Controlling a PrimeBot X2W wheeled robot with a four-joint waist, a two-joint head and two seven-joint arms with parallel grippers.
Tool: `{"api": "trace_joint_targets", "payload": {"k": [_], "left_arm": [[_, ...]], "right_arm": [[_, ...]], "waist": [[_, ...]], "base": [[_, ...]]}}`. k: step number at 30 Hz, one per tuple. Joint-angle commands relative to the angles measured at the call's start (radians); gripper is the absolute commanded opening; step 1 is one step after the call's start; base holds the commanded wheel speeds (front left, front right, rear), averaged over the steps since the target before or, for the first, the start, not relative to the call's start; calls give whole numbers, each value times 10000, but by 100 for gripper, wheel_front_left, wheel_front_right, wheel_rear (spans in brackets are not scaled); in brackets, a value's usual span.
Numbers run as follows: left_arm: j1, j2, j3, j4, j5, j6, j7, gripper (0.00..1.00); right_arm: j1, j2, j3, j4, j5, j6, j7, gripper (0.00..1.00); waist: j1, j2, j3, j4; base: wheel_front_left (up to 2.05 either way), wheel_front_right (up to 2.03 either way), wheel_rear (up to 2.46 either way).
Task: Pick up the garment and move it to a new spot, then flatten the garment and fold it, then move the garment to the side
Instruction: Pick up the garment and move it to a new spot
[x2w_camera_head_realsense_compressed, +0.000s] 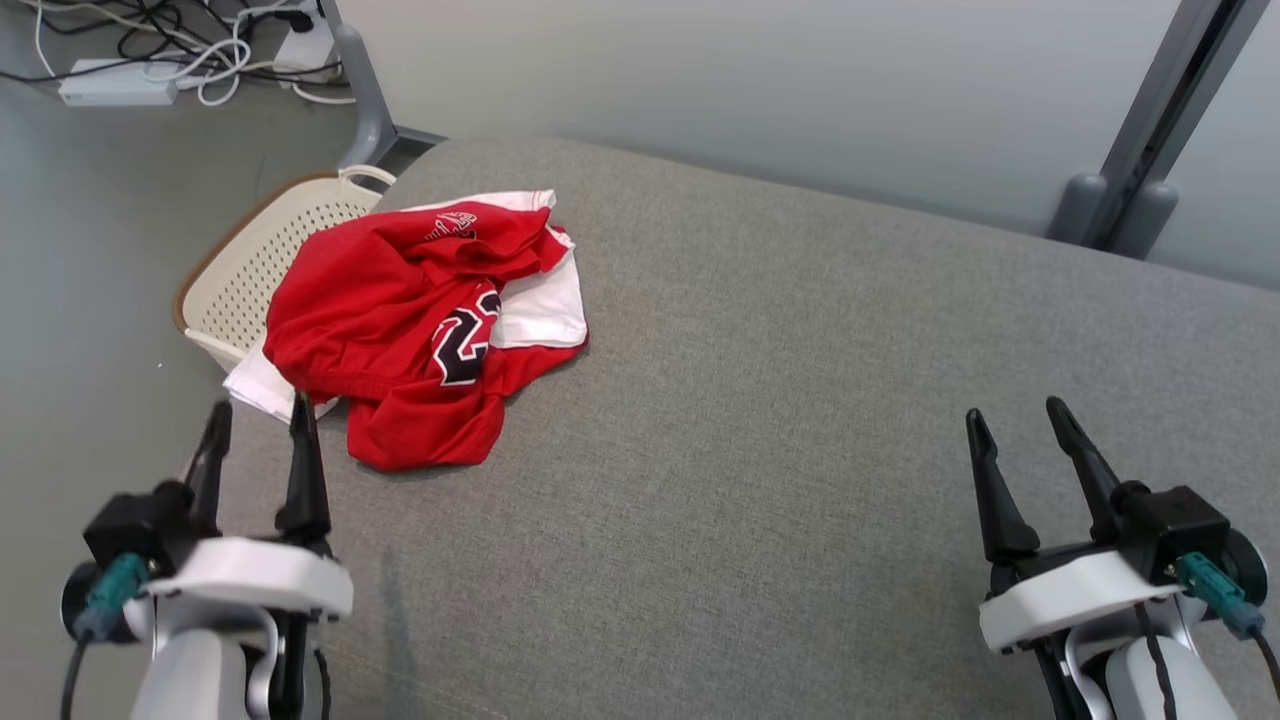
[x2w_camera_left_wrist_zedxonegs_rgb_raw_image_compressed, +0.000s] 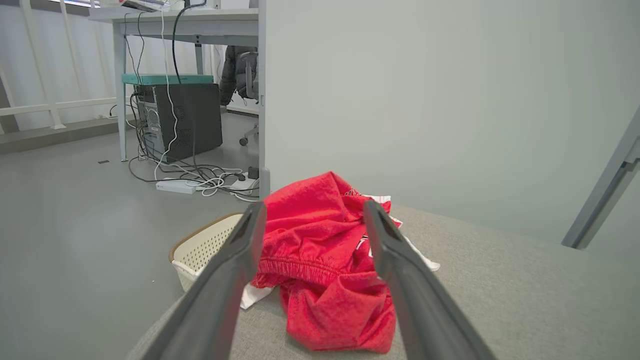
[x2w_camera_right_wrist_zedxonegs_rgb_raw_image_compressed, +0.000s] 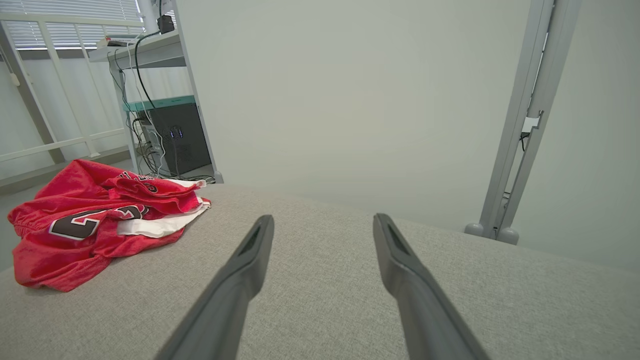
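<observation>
A crumpled red garment (x2w_camera_head_realsense_compressed: 400, 320) with white panels and a black number lies bunched at the far left of the grey padded surface (x2w_camera_head_realsense_compressed: 800, 400), its left edge hanging over the side. It also appears as a red heap (x2w_camera_left_wrist_zedxonegs_rgb_raw_image_compressed: 320, 260) in the left wrist view and at the left (x2w_camera_right_wrist_zedxonegs_rgb_raw_image_compressed: 95, 220) in the right wrist view. My left gripper (x2w_camera_head_realsense_compressed: 260, 425) is open just short of the garment's near left edge, empty. My right gripper (x2w_camera_head_realsense_compressed: 1022, 420) stands open at the lower right, far from the garment, with nothing between its fingers.
A cream perforated basket (x2w_camera_head_realsense_compressed: 250, 270) sits on the floor against the surface's left edge, partly under the garment. Cables and a power strip (x2w_camera_head_realsense_compressed: 120, 80) lie on the floor beyond. A grey post (x2w_camera_head_realsense_compressed: 1150, 130) rises behind the right side. A wall stands behind.
</observation>
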Motion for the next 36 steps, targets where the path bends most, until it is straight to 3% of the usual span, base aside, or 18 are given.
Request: {"api": "trace_joint_targets", "payload": {"k": [1, 8, 17, 23, 28, 29, 30, 31, 36], "left_arm": [[-366, 25, 68, -6, -74, -49, -2, 100], [-2400, 281, 161, 936, -468, -257, -1, 100], [-5008, 1253, -60, 3959, -1097, -429, 563, 100], [-6039, 1782, -49, 5531, -1361, -432, 1073, 100], [-6799, 2157, 5, 6801, -1424, -169, 1762, 100], [-6899, 2205, -24, 6955, -1403, -158, 1803, 71], [-6994, 2258, -37, 7060, -1397, -153, 1757, 27], [-7060, 2329, -71, 7152, -1353, -116, 1697, 0], [-7259, 2482, -83, 7297, -1409, -158, 940, 0]], "right_arm": [[-156, -52, -12, -101, -109, 22, 55, 100], [-797, -243, 273, -782, -443, 21, 548, 100], [-1503, -509, 698, -1226, -396, 21, 807, 100], [-1811, -562, 792, -1274, -367, 22, 771, 100], [-1955, -577, 790, -1202, -371, 23, 661, 100], [-1962, -576, 775, -1177, -370, 21, 641, 100], [-1970, -567, 760, -1152, -368, 23, 613, 100], [-1981, -560, 748, -1135, -368, 23, 596, 100], [-1987, -499, 666, -1009, -362, 21, 514, 100]], "waist": [[0, 0, 262, -13], [0, 0, 1647, -480], [0, 0, 3015, -1266], [0, 0, 3463, -1590], [0, 0, 3701, -1770], [0, 0, 3719, -1783], [0, 0, 3727, -1795], [0, 0, 3737, -1805], [0, 0, 3610, -1794]], "base": [[0, 0, 0], [0, 0, 0], [0, 0, 0], [0, 0, 0], [0, 0, 0], [0, 0, 0], [0, 0, 0], [0, 0, 0], [0, 0, 0]]}}
